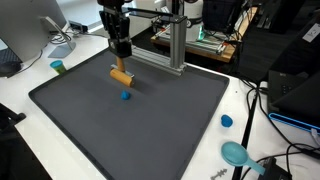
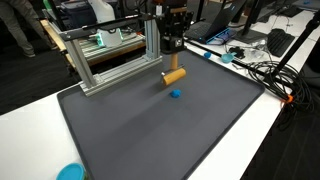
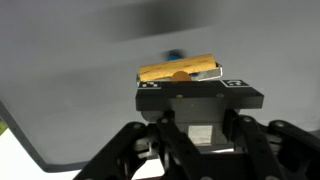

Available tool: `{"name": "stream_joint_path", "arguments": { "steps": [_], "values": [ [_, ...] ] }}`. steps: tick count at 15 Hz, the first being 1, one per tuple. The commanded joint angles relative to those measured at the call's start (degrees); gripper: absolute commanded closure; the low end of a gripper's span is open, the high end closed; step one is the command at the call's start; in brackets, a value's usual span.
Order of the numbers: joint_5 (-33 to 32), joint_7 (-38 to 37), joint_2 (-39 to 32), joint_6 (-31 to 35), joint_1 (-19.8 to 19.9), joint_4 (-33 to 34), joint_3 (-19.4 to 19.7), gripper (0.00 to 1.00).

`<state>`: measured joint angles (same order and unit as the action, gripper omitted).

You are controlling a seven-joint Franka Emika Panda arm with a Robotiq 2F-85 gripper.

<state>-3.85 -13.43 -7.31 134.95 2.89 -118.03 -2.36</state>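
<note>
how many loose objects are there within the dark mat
2. An orange block is held by the gripper; it does not touch the mat. A small blue piece lies on the mat right below it. The gripper may hide more.

Dark mat (image 1: 150, 130), aluminium frame (image 1: 178, 45), perhaps a blue cap (image 1: 227, 121).

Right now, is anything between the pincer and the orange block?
Only the block's own handle. In both exterior views the pincer holds the block by its handle. The blue piece lies on the mat below the block, apart from it and in the straight path down.
</note>
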Motion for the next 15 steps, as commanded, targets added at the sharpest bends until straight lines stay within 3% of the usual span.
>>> {"name": "stream_joint_path", "arguments": {
  "steps": [1, 15],
  "values": [
    [0.91, 1.86, -3.83, -0.5, -1.14, 4.67, 1.5, 0.78],
    [2.89, 2.45, -8.93, -0.16, -1.83, 7.49, 1.93, 0.78]
  ]
}}
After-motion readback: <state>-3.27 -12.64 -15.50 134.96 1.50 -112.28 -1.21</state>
